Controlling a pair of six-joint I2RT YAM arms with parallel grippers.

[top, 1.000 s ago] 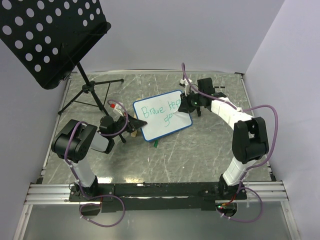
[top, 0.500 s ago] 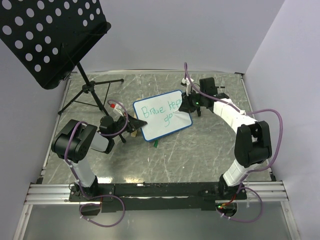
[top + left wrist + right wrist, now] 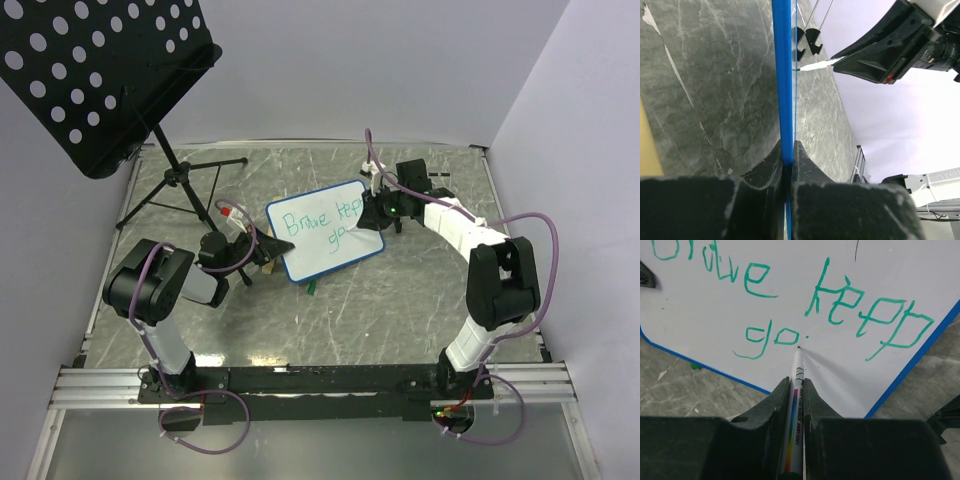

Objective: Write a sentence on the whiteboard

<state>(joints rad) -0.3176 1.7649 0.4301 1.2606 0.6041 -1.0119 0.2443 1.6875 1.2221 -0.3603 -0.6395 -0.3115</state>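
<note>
grey stone-look tabletop [image 3: 420, 300]: board pinched, pen tip on the second line

nearest me, both arm bases sit on the rail at the table's front edge. from there my left gripper [image 3: 788, 159] reaches in toward the middle, its jaws clamped tight on the blue rim of the whiteboard [image 3: 345, 255], which i see edge-on in the left wrist view. a tan block [image 3: 268, 267] lies just beside that gripper, and a small green scrap [image 3: 312, 288] sits on the table by the board's near corner. the board itself is mid-table, between the two arms and turned at an angle. the sentence [image 3: 318, 224] on it reads "brave keep" on top, with "go" and a dot below, in green. my right gripper [image 3: 796, 386] is closed around a marker [image 3: 797, 362], and its tip touches the white face just below that dot. at the far left stands a black perforated music stand [image 3: 90, 80] on its tripod, well apart from the board.
</note>
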